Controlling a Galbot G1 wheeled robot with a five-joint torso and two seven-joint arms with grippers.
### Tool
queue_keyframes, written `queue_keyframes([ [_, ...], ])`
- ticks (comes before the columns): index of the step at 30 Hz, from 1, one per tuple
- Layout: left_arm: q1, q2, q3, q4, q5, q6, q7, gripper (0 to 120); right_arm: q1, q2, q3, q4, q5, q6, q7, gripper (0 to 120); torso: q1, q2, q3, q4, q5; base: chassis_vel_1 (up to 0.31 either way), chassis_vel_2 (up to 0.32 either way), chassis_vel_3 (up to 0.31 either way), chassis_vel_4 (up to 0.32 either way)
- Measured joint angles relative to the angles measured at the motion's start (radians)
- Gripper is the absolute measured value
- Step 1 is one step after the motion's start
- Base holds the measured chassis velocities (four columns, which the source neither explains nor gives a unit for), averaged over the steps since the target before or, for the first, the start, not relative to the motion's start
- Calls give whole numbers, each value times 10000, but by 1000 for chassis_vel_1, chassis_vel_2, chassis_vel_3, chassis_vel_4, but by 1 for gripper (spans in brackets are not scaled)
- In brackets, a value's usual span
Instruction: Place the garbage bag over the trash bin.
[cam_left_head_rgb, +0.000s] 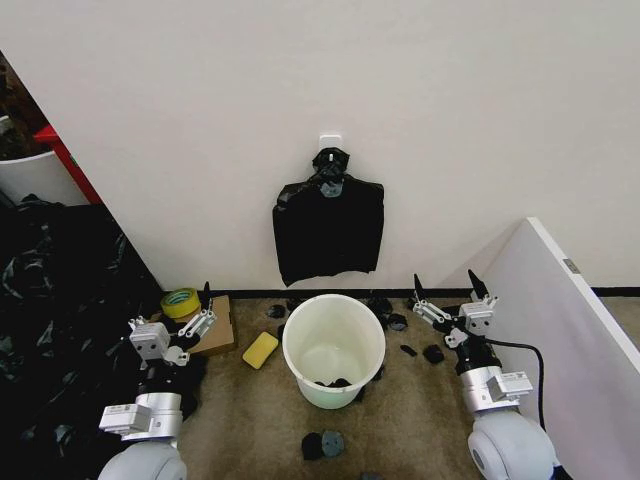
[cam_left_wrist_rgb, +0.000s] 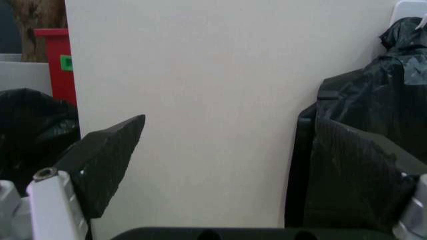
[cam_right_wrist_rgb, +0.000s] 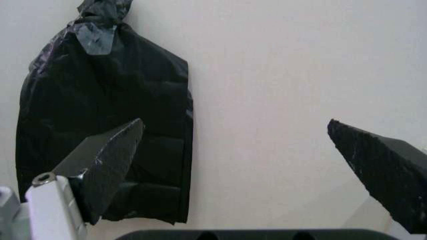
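Observation:
The trash bin (cam_left_head_rgb: 297, 368), a round cream-white bucket, stands upright on the carpet at the foot of the wall, with a small black scrap (cam_left_head_rgb: 335, 382) on its bottom. The garbage bag, a flat black bundle (cam_left_head_rgb: 328, 228) with a knotted top, hangs on the wall above the bin from a white hook; it also appears as the bundle (cam_left_wrist_rgb: 380, 100) and the bundle (cam_right_wrist_rgb: 107, 115) in the wrist views. My left gripper (cam_left_head_rgb: 172, 312) is open and empty, left of the bin. On the bin's other side, my right gripper (cam_left_head_rgb: 446, 283) is open and empty, pointing at the wall.
A large black plastic mass (cam_left_head_rgb: 50, 320) fills the left side, with a white tub with a red edge (cam_left_head_rgb: 40, 170) behind it. A tape roll (cam_left_head_rgb: 181, 301), cardboard box (cam_left_head_rgb: 218, 335) and yellow sponge (cam_left_head_rgb: 260, 349) lie left of the bin. Black scraps (cam_left_head_rgb: 322, 443) litter the floor. A white panel (cam_left_head_rgb: 570, 330) walls the right.

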Motion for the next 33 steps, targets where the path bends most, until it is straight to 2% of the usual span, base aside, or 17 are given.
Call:
queue_keyframes([
  [3, -16, -288, -50, -148, -166, 37, -9, 100, -132, 184, 30, 28, -61, 177, -1, 100, 1, -1, 1, 3, -2, 0, 0, 0, 0],
  [4, -70, -905, -172, -493, -514, 115, -56, 100, -476, 610, 98, 144, -228, 599, -7, 100, 0, 0, 0, 2, 1, 0, 0, 0, 0],
  [6, -51, -1320, -215, -683, -536, 65, 131, 100, -982, 1247, 214, 335, -494, 1248, -19, 100, 0, 0, -1, -2, 4, 0, 0, 0, 0],
  [8, -13, -1437, -213, -715, -347, -57, 354, 100, -1223, 1550, 268, 418, -616, 1554, -26, 100, 0, 0, 0, 1, -1, 0, 0, 0, 0],
  [10, 17, -1573, -205, -719, 106, -266, 672, 100, -1919, 2432, 419, 671, -980, 2448, -48, 100, 0, 0, -1, -1, -1, 0, 0, 0, 0],
  [12, 33, -1623, -165, -693, 327, -320, 804, 100, -2255, 2890, 673, 771, -1039, 2817, -313, 100, -1, 1, -1, -9, -3, 0, 0, 0, 0],
  [15, 104, -1651, -149, -594, 706, -469, 1040, 100, -2067, 2840, 908, 772, -895, 2824, -478, 100, -1, 0, -1, -5, 0, 0, 0, 0, 0],
  [18, 273, -1661, -70, -472, 1394, -605, 1185, 100, -1518, 2369, 920, 797, -688, 2491, -583, 100, 0, 0, 0, 5, 1, 0, 0, 0, 0],
  [20, 364, -1609, 51, -428, 2211, -354, 712, 100, -1219, 2011, 793, 980, -782, 1939, -351, 100, 0, 1, -1, 3, 0, 0, 0, 0, 0],
  [21, 364, -1609, 51, -428, 2211, -354, 712, 100, -1219, 2011, 793, 980, -782, 1939, -351, 100, 0, 1, -1, 3, 0, 0, 0, 0, 0],
  [24, 487, -1440, 181, -421, 2985, -5, -183, 100, -1033, 1494, 467, 1252, -937, 1235, 279, 100, 0, 0, 0, 2, 1, 0, 0, 0, 0],
  [26, 551, -1377, 203, -487, 2885, 145, -321, 100, -1023, 1339, 366, 1316, -1068, 993, 570, 100, 0, 0, 0, 2, 0, 0, 0, 0, 0],
  [28, 633, -1251, 227, -748, 2092, 533, -416, 100, -1037, 1081, 203, 1413, -1559, 328, 1313, 100, -1, 1, 0, 2, 1, 0, 0, 0, 0],
  [33, 449, -1239, -18, -964, 1550, 287, 36, 100, -1123, 1253, 262, 1574, -1195, -433, 965, 100, 0, 0, 0, -2, 0, 0, 0, 0, 0],
])
